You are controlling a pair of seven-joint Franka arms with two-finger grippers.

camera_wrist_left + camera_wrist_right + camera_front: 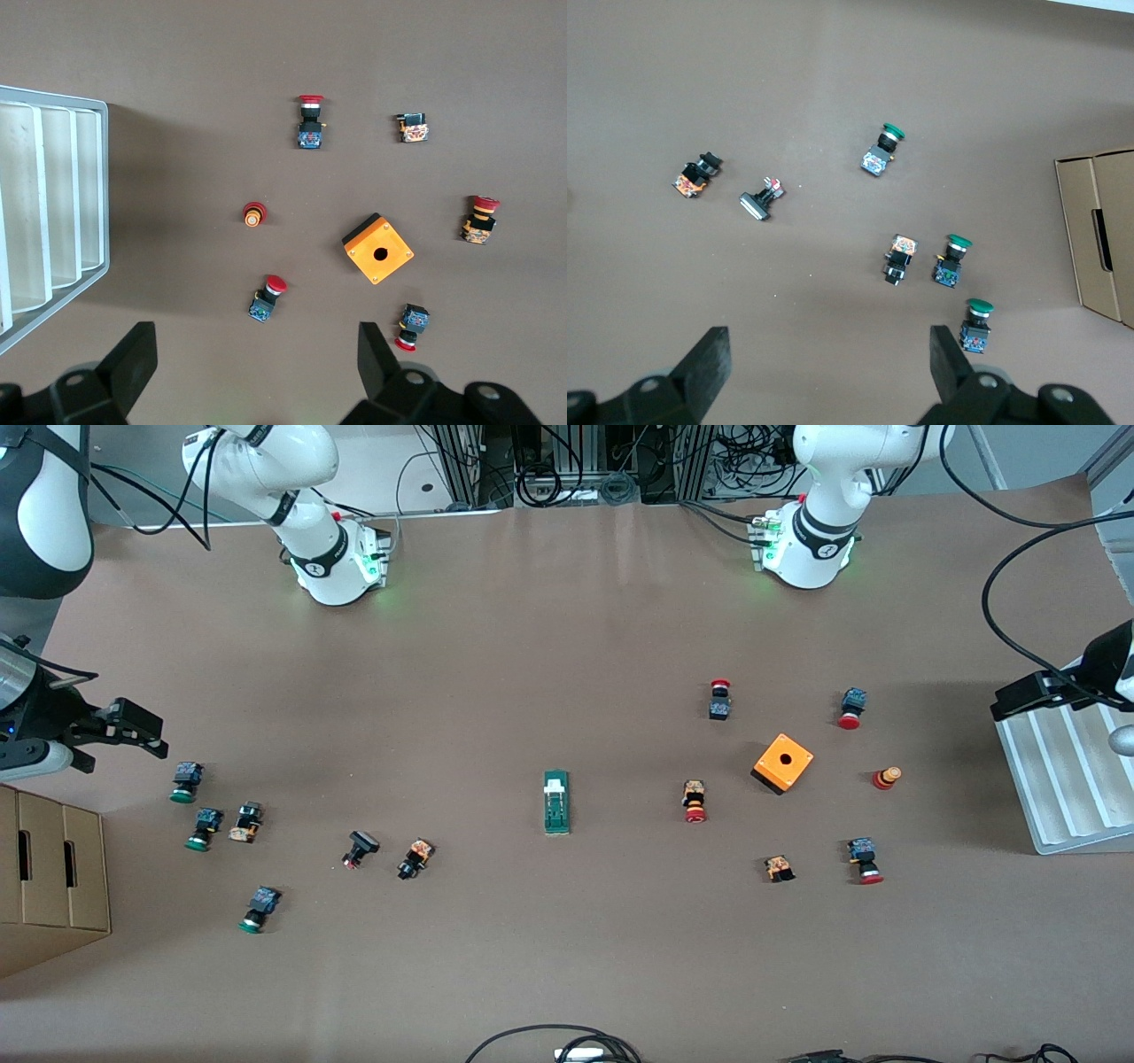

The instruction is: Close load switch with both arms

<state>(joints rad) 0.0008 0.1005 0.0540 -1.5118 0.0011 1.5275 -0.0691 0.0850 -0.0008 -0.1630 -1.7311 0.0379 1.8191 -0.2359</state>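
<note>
The load switch (556, 802), a narrow green block with a white lever tab, lies flat in the middle of the table and shows in neither wrist view. My right gripper (146, 731) hovers open and empty at the right arm's end of the table, above the green-capped push buttons (186, 781). In the right wrist view its fingers (709, 367) stand wide apart over bare table. My left gripper (1005, 700) hangs open at the left arm's end, beside the white tray. In the left wrist view its fingers (376, 354) stand wide apart with nothing between them.
An orange square box with a hole (783, 763) and several red-capped push buttons (695, 801) lie toward the left arm's end. A white ribbed tray (1063, 779) stands at that table edge. A cardboard box (49, 868) sits at the right arm's end, near more buttons (415, 857).
</note>
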